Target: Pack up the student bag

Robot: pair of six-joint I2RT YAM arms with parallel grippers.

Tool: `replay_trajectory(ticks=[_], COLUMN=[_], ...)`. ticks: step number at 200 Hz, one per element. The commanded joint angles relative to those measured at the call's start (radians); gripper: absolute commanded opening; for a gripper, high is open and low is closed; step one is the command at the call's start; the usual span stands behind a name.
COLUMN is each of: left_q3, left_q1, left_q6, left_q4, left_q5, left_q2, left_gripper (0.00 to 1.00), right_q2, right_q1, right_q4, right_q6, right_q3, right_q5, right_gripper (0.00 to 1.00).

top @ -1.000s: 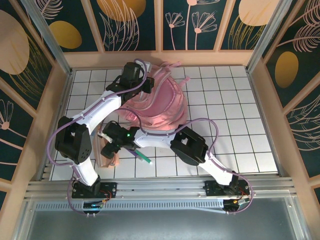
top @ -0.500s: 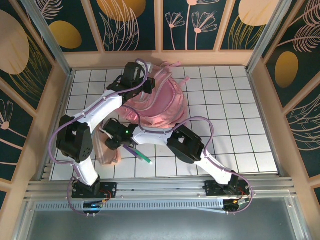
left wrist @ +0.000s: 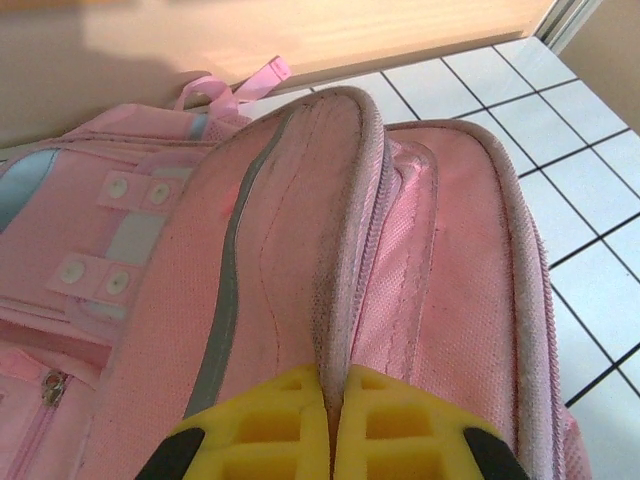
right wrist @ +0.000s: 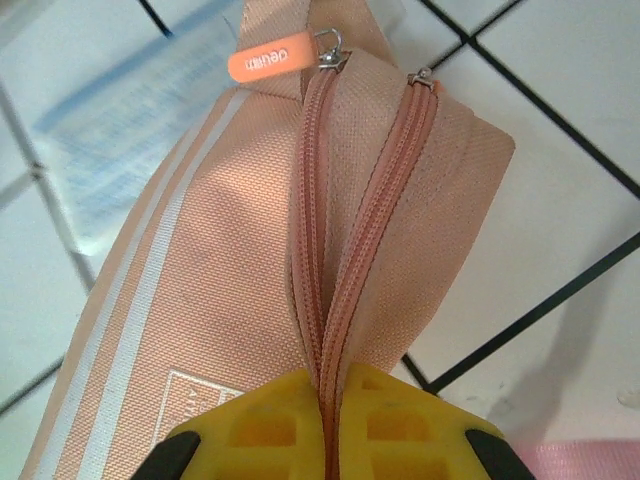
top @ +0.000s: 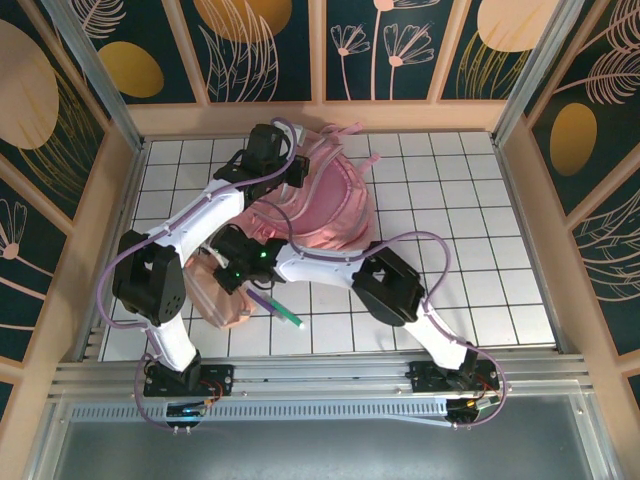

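We see the pink bag (top: 335, 205) lying toward the back of the tiled bench (top: 450, 250), left of centre. Our left fingers (left wrist: 285, 425) pinch a raised seam on it. Our right fingers (right wrist: 285, 425) pinch the peach pouch (right wrist: 200, 280) along its zipper, near the bench's front left.

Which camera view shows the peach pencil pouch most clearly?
The right wrist view: the pencil pouch is close, with both zippers and the orange pull tab sharp. The top external view shows it small, partly under the right arm.
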Motion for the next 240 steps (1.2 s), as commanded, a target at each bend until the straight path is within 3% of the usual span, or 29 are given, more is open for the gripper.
replay_trajectory(ticks=[1,37,61,97,143,163,183,208,240], left_q3=[0.041,0.06,0.109,0.257,0.346,0.387,0.427,0.468,0.541], left_q1=[0.013,0.013,0.013,0.013,0.013,0.013,0.013,0.012,0.01], left_q6=[0.04,0.052,-0.038,-0.072,-0.12,-0.133,-0.158,-0.192,-0.184], left_q4=[0.021,-0.012,-0.057,-0.216,-0.234,-0.248,-0.261,-0.263,-0.298], left_q5=[-0.037,-0.036,-0.05,0.086,0.188,0.214,0.253,0.304,0.306], left_q2=[-0.026,-0.032,-0.007,0.093,0.103,0.103,0.111,0.116,0.116], left_gripper=[0.0,0.0,0.0,0.0,0.0,0.0,0.0,0.0,0.0], right_q2=[-0.16,-0.336,-0.495,-0.759,-1.022,-1.071,-1.087,-1.072,-0.976], right_q1=[-0.007,-0.046,-0.099,-0.165,-0.297,-0.394,-0.52,-0.619,-0.662], right_q4=[0.049,0.032,0.042,0.036,-0.066,-0.174,-0.205,-0.135,-0.043], right_q6=[0.06,0.097,0.151,0.229,0.428,0.551,0.637,0.707,0.828], right_q3=[-0.054,-0.254,-0.458,-0.704,-0.849,-0.854,-0.846,-0.824,-0.768], right_q5=[-0.061,-0.028,-0.019,0.051,0.17,0.244,0.217,0.169,0.168], right_gripper=[0.0,0.0,0.0,0.0,0.0,0.0,0.0,0.0,0.0])
